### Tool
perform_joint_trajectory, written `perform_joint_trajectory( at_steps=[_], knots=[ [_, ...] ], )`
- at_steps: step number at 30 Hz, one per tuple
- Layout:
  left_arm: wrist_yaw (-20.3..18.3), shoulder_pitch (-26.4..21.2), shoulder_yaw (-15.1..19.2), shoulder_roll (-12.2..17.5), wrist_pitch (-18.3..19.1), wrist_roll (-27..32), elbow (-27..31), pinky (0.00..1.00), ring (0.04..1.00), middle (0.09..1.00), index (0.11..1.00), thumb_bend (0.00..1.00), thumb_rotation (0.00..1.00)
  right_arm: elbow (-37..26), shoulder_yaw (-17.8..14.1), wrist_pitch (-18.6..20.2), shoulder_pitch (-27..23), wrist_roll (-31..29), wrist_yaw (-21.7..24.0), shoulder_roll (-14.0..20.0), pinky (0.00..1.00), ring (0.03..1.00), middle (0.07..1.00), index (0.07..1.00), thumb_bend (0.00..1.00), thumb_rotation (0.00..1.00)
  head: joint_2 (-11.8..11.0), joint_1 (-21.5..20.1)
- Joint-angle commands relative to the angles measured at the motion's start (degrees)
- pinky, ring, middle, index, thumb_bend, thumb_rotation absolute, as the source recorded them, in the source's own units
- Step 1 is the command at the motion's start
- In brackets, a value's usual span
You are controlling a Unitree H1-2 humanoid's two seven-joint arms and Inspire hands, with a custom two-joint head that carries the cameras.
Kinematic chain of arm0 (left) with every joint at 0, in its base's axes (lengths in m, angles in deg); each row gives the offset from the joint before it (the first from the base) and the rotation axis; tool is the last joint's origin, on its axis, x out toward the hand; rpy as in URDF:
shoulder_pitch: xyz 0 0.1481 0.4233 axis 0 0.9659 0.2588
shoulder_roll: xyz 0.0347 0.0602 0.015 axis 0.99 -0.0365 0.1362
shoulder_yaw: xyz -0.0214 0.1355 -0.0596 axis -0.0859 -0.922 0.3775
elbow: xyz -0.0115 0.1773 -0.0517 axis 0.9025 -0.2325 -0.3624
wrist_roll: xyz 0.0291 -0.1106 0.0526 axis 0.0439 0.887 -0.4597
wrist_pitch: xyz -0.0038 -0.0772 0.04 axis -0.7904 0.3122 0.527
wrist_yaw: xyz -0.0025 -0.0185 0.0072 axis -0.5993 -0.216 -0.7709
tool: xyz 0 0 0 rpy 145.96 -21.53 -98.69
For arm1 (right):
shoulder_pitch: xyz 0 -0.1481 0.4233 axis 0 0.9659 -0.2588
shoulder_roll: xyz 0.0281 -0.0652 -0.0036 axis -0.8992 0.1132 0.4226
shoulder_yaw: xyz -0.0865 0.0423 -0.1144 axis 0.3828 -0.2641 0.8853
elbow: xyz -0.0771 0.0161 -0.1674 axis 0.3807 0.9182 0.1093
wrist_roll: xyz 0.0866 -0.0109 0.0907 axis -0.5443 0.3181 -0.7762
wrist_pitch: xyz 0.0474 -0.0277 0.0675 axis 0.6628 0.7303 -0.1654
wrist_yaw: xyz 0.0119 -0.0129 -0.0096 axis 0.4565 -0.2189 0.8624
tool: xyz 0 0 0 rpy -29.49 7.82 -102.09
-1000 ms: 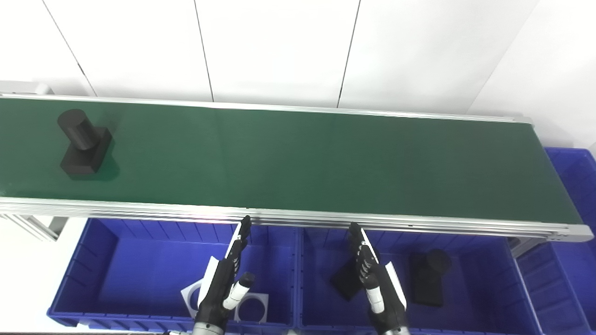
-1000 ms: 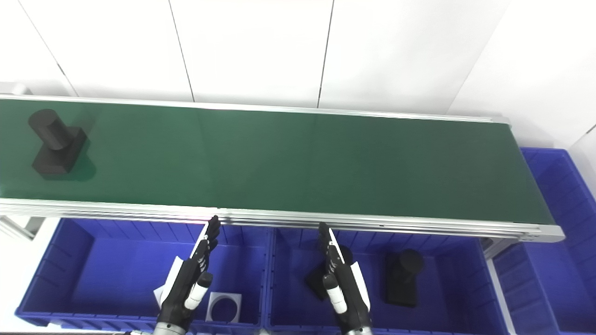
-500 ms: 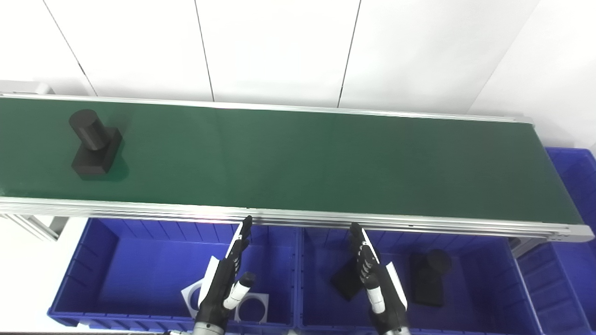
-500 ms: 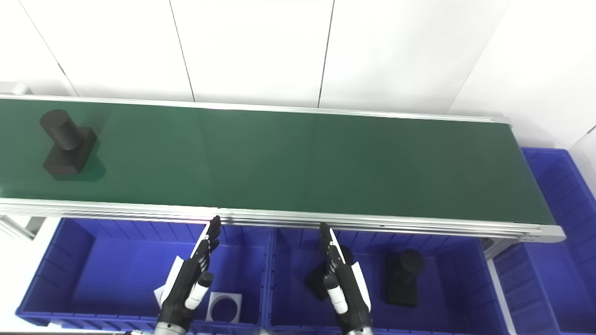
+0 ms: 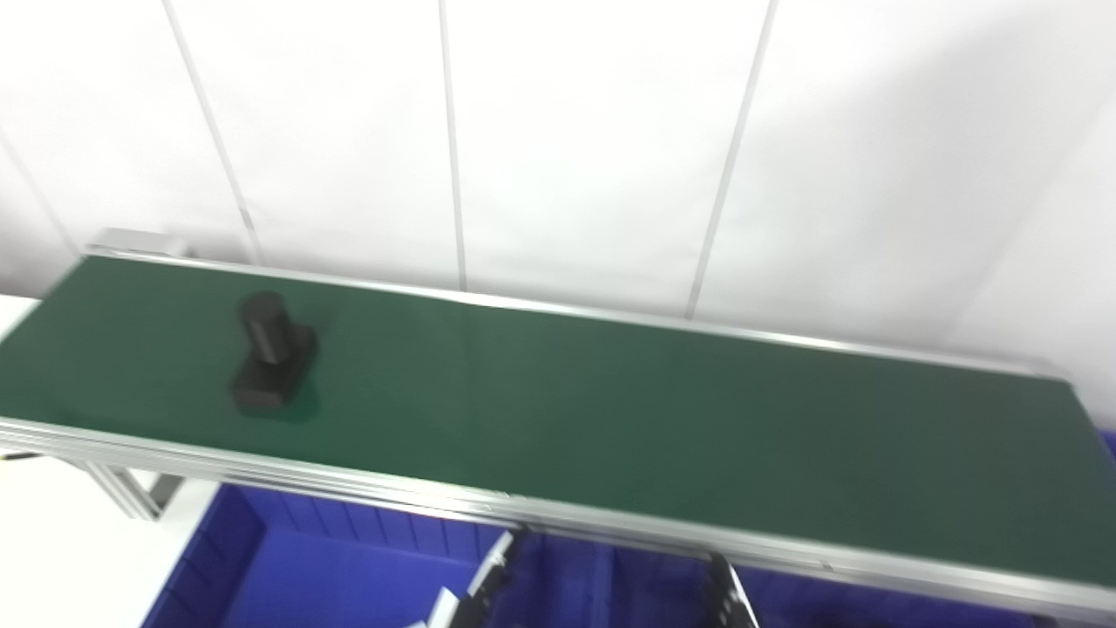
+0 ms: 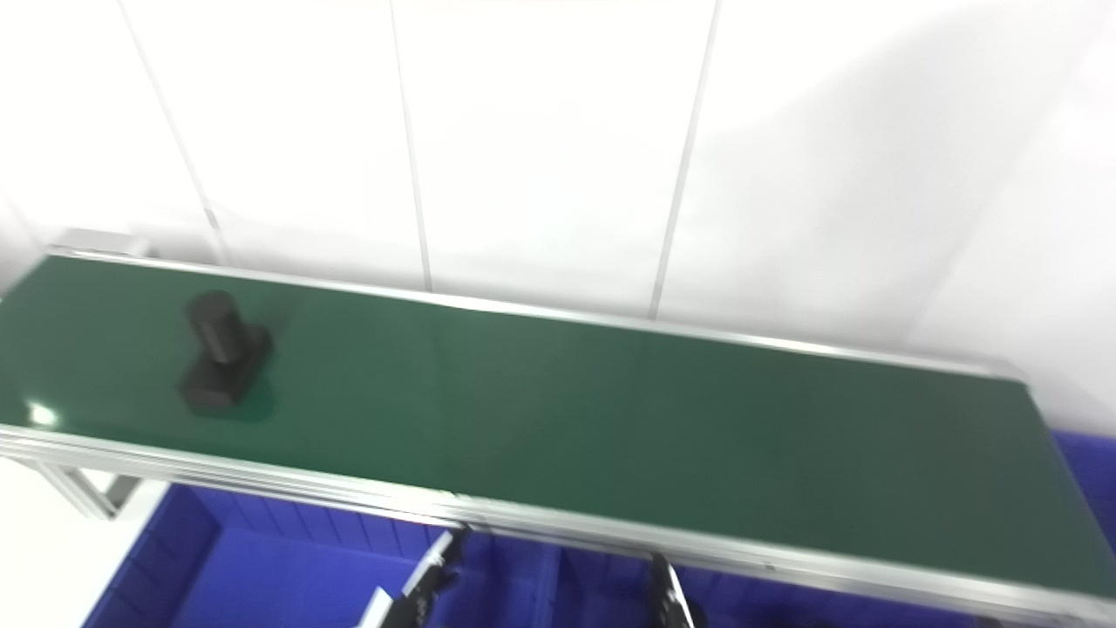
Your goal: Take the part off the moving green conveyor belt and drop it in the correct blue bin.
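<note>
Belt of dark green fills the middle of the left eye view, running slantwise from the upper left down to the right edge inside a silver frame. The part, a black block with a stubby cylinder standing on it, sits on the belt near its left end, about midway between the far and near rails, blurred but touching nothing else. Below the near rail the left blue bin shows its wall and floor at the bottom edge. Only the tip of the left hand pokes up over that bin beneath the rail, and a sliver of the right hand rises a little further right; too little of either shows to tell whether the fingers are spread or pressed together, and both are well apart from the part. White wall panels fill the top. In the right eye view the same part stands near the belt's left end, with a small bright glare on the belt beside the near rail at the left corner. The left hand and right hand again show only dark tips at the bottom edge, fingers unreadable.
</note>
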Motion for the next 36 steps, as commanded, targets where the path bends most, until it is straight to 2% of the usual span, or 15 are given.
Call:
perform_joint_trajectory(
  at_steps=[1, 5, 11, 21, 26, 29, 31, 32, 33, 36],
  knots=[
    [2.02, -1.70, -0.78, -0.06, -1.90, -0.68, -0.26, 0.89, 0.940, 0.946, 0.912, 0.93, 1.00, 0.11, -0.63, -1.93, -1.23, -0.61, 1.39, -0.15, 1.00, 1.000, 1.000, 1.000, 0.89, 1.00, -0.48, 0.17],
    [4.26, -2.95, -2.31, 0.07, -1.90, -0.87, -2.32, 0.88, 0.927, 0.924, 0.890, 0.97, 1.00, 1.58, -1.90, -1.93, -1.83, -1.31, 3.20, -0.40, 1.00, 1.000, 1.000, 1.000, 0.87, 1.00, -1.49, 0.60],
    [6.21, -3.87, -3.90, 0.32, -1.90, -0.63, -3.14, 0.87, 0.918, 0.915, 0.876, 1.00, 1.00, 2.00, -2.96, -1.93, -2.14, -0.97, 3.87, -0.55, 1.00, 1.000, 1.000, 1.000, 0.86, 1.00, -1.42, 0.96],
    [7.84, -4.78, -6.04, 0.70, -1.90, -0.17, -3.92, 0.86, 0.915, 0.920, 0.882, 0.95, 1.00, 1.85, -5.08, -1.93, -1.98, -2.04, 6.00, -1.10, 1.00, 1.000, 1.000, 1.000, 0.88, 0.97, -1.79, 1.84],
    [7.74, -4.98, -6.39, 0.62, -1.90, 0.17, -4.05, 0.86, 0.917, 0.924, 0.885, 0.92, 1.00, 1.92, -7.27, -1.93, -2.01, -3.26, 8.92, -1.77, 1.00, 1.000, 1.000, 1.000, 0.85, 0.92, -2.10, 2.14],
    [7.93, -5.11, -6.44, 0.51, -1.90, 0.19, -4.31, 0.85, 0.916, 0.923, 0.883, 0.90, 1.00, 1.43, -8.82, -1.93, -2.03, -4.58, 11.76, -2.31, 1.00, 1.000, 1.000, 1.000, 0.87, 0.82, -2.23, 2.18],
    [8.04, -5.15, -6.44, 0.43, -1.90, 0.18, -4.41, 0.85, 0.914, 0.922, 0.879, 0.89, 0.99, 0.47, -9.85, -1.93, -1.90, -5.28, 13.78, -2.69, 1.00, 0.989, 1.000, 1.000, 0.89, 0.64, -2.29, 2.17],
    [7.83, -5.11, -6.35, 0.35, -1.90, 0.42, -4.33, 0.85, 0.913, 0.921, 0.878, 0.88, 0.99, -1.32, -10.11, -1.93, -1.50, -5.17, 14.24, -2.90, 1.00, 0.986, 1.000, 1.000, 0.89, 0.61, -2.32, 2.17],
    [7.67, -5.09, -6.29, 0.30, -1.90, 0.59, -4.27, 0.85, 0.914, 0.922, 0.880, 0.88, 0.97, -2.56, -10.38, -1.93, -1.22, -5.00, 14.59, -3.11, 0.96, 0.966, 0.990, 0.994, 0.92, 0.53, -2.32, 2.17],
    [7.32, -5.13, -6.17, 0.18, -1.90, 0.82, -4.23, 0.85, 0.915, 0.924, 0.880, 0.88, 0.96, -7.46, -10.93, -1.92, -0.37, -4.93, 15.60, -3.83, 0.91, 0.943, 0.972, 0.985, 0.95, 0.51, -2.41, 1.98]
  ],
)
